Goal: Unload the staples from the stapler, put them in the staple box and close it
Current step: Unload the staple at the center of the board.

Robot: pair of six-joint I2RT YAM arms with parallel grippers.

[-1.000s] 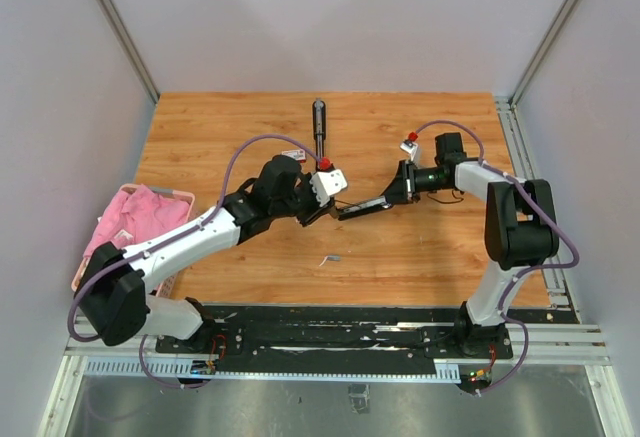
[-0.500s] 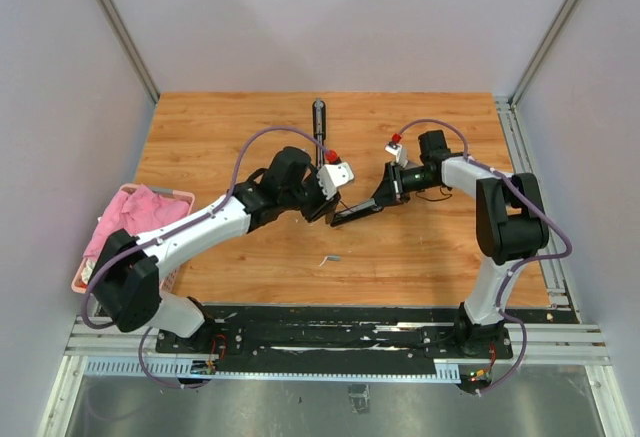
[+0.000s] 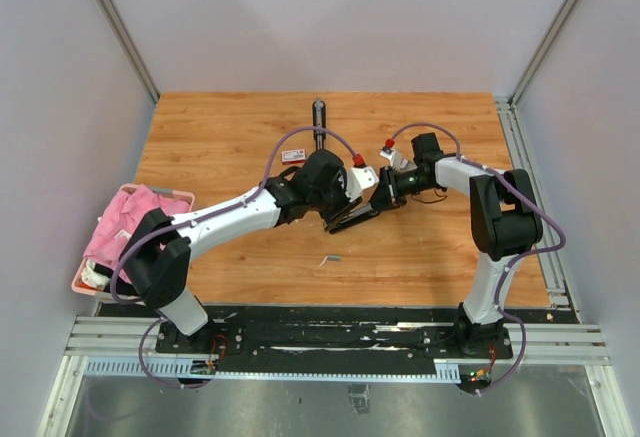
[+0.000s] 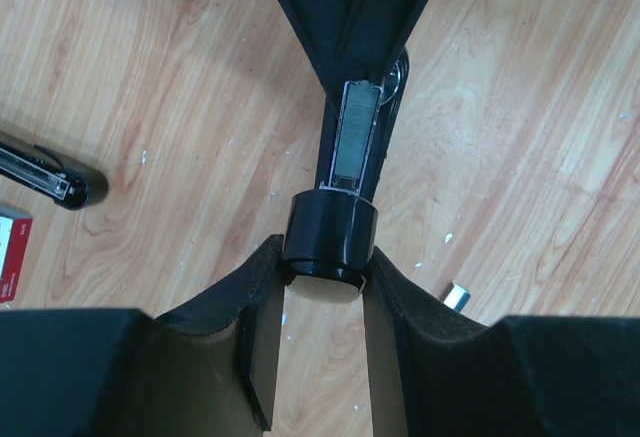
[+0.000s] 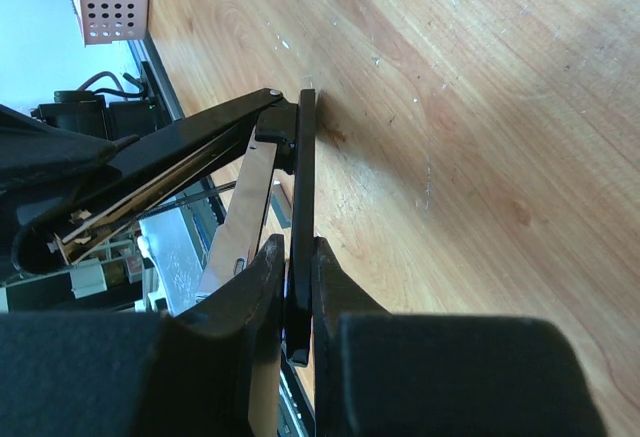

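My left gripper (image 4: 322, 269) is clenched on the rounded black end of the stapler (image 4: 329, 236), one finger on each side of it. My right gripper (image 5: 298, 257) is clamped just as tight on a thin black plate at the stapler's other end, so the two grippers carry it between them over the middle of the wooden surface (image 3: 220, 127). The stapler is hinged open. In the left wrist view its channel faces the camera, and a silvery-grey strip of staples (image 4: 355, 137) sits inside it. A short loose strip (image 3: 331, 258) lies on the surface nearer to my side, apart from the stapler. Farther back lies a long black tool (image 3: 318, 122), and near it on the left is a small red-and-white box (image 3: 293, 156). At the left edge of the surface a pink basket (image 3: 165, 192) holds a pink cloth (image 3: 135, 219).
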